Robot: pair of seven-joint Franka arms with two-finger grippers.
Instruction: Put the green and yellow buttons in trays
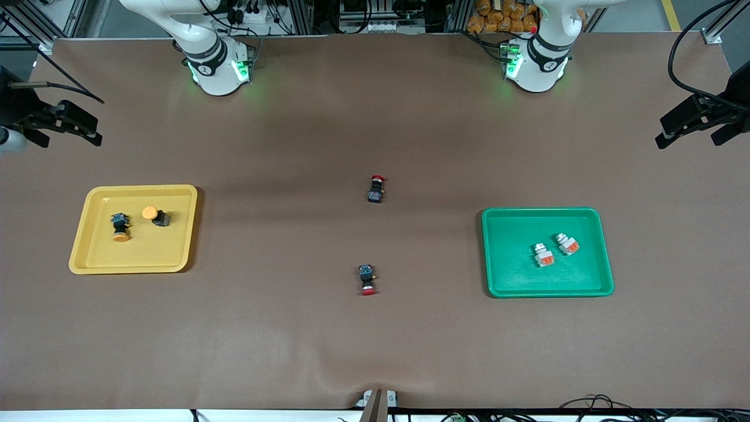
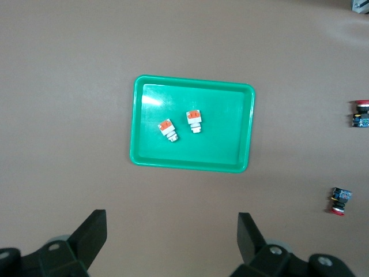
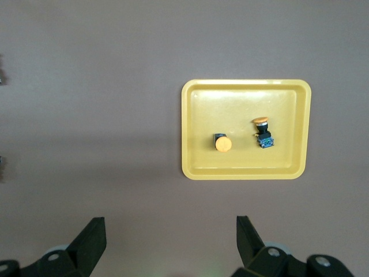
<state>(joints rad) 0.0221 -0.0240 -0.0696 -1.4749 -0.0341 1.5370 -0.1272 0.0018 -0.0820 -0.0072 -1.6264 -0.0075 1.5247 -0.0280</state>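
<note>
- Two arms wait drawn back near their bases, each wrist held high over bare brown table with its camera looking straight down; the left gripper point(image 2: 172, 239) hangs over the table beside the green tray point(image 1: 499, 275), the right gripper point(image 3: 171, 239) over the table beside the yellow tray point(image 1: 176, 196)
- Both trays are shallow, glossy plastic rectangles with rounded corners and raised rims; the table cover is a matte brown sheet
- Both grippers stand with black fingers spread wide, holding and touching nothing
- Two white-bodied buttons point(image 1: 555, 249) with orange blocks lie side by side in the green tray, toward the left arm's end; two black-bodied buttons point(image 1: 137, 222) with round orange-yellow caps lie apart in the yellow tray, toward the right arm's end
- Two red-capped black buttons point(image 1: 376, 189) lie on the bare table between the trays, well apart, one nearer the front camera
</note>
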